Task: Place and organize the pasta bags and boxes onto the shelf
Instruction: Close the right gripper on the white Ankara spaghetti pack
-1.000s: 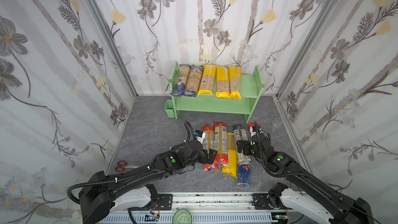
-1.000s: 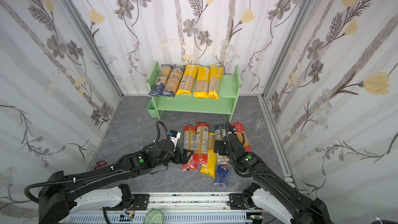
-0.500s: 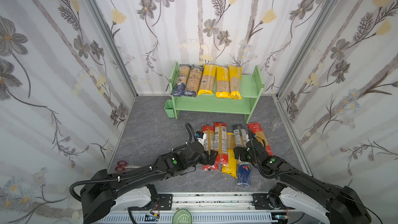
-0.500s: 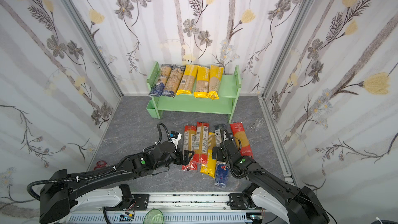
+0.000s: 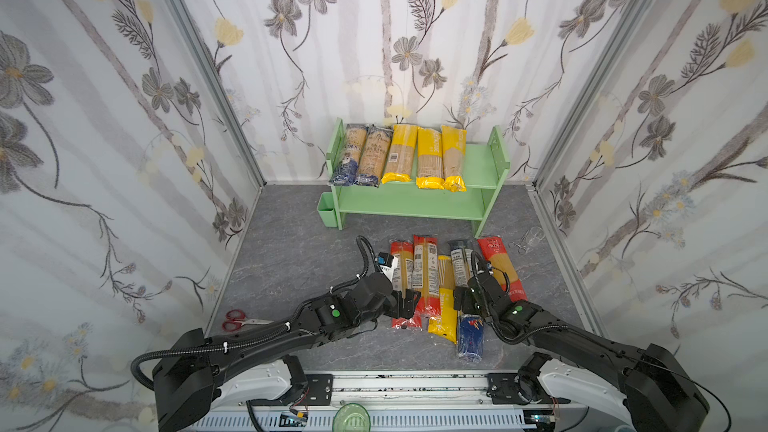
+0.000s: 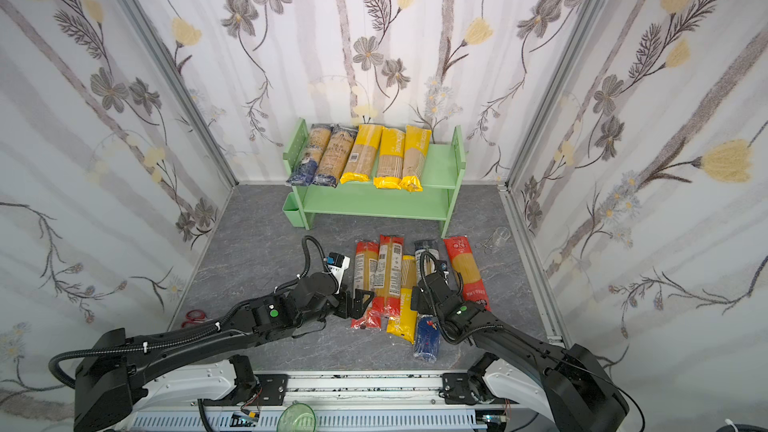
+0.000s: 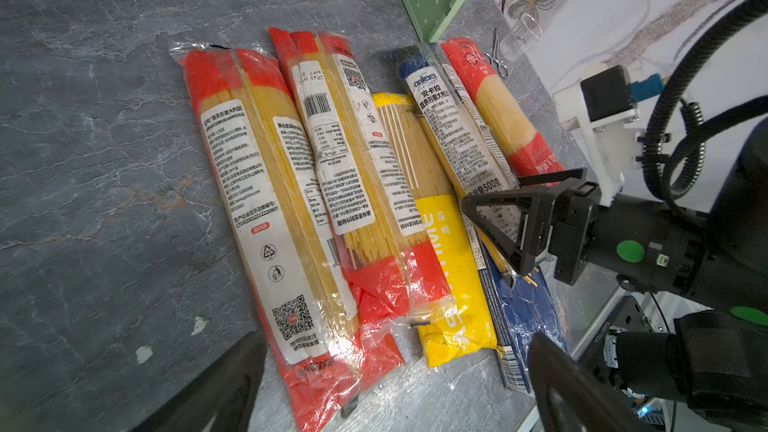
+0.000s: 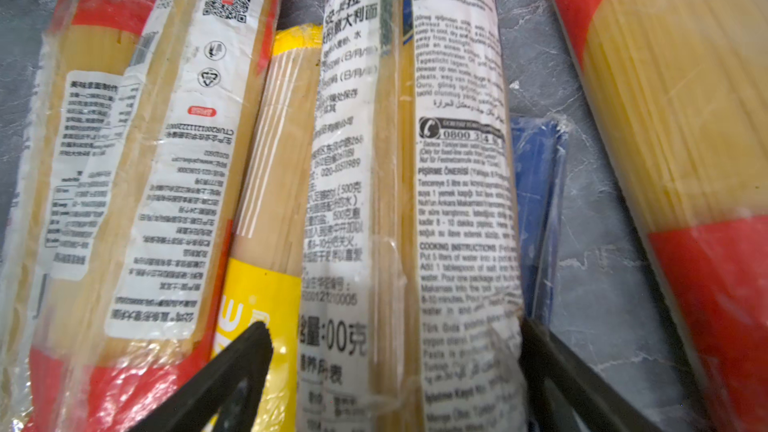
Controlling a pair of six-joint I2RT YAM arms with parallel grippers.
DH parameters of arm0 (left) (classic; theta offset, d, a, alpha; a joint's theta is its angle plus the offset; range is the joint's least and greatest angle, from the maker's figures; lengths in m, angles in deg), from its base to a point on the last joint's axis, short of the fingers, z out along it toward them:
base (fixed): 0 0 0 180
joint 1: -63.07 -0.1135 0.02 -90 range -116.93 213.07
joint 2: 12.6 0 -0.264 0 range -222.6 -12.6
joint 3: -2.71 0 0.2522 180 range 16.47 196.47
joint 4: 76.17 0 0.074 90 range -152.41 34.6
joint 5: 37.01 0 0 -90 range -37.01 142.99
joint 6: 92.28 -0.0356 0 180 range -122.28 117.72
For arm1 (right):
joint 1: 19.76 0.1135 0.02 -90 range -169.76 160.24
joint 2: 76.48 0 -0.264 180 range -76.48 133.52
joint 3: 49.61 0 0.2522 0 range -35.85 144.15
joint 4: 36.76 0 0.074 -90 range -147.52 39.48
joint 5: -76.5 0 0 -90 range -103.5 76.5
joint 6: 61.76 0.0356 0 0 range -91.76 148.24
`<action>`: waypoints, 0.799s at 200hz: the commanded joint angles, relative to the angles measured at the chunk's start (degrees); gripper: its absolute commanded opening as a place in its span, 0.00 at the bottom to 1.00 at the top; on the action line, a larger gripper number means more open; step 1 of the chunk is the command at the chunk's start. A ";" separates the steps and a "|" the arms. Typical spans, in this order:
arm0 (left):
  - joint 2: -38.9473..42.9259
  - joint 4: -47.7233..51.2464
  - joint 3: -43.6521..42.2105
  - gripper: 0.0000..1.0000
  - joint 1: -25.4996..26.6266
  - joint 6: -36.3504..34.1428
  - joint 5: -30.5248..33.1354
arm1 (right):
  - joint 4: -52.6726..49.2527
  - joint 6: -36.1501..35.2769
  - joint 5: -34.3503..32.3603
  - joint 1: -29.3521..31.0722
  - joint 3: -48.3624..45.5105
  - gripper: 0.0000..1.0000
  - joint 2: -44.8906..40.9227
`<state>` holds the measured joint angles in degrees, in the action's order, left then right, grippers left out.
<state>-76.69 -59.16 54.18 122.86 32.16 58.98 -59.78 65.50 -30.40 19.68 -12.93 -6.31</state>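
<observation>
Shelf [image 5: 478,162] stood upper centre against the back wall [image 5: 374,56], five spaghetti packs [image 5: 428,155] side by side on its top board. Six floor packs [image 5: 424,272] lay lower centre. Left gripper [image 5: 405,305] hung wide open over two red-ended packs [image 7: 257,184]; right gripper [image 8: 395,324] straddled the Ankara pack [image 8: 407,160], jaws wide, not clamping.

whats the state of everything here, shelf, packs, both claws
shelf, upright, five packs across the top board, lower board bare
floor packs, six lying in a row, none lifted
Ankara pack, lying down, not gripped
left claw, open, empty, by the leftmost red pack
right claw, open, astride the Ankara pack
</observation>
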 commanded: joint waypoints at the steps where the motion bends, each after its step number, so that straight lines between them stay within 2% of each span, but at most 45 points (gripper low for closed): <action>1: 0.79 -1.85 -0.10 1.00 -0.11 -0.89 1.11 | -0.21 0.98 0.36 0.20 0.68 0.85 2.05; 35: 2.80 -1.86 -1.19 1.00 -0.11 -0.85 1.34 | -1.81 1.45 0.25 0.94 2.12 0.57 4.06; 60: 5.29 -1.84 -2.67 1.00 -0.11 -0.59 1.98 | -4.34 1.86 -0.56 1.43 3.31 0.44 0.69; 108: 9.36 -1.75 -4.55 1.00 -0.57 -0.22 3.49 | -11.34 0.73 -1.92 1.49 7.17 0.28 -10.87; 160: 10.66 -1.75 -4.48 1.00 -1.08 -0.80 3.84 | -20.68 -1.06 -2.46 1.43 15.71 0.26 -19.67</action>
<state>-66.49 -59.16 49.57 122.10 31.79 61.43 -80.13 65.63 -29.92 21.11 -0.64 -22.90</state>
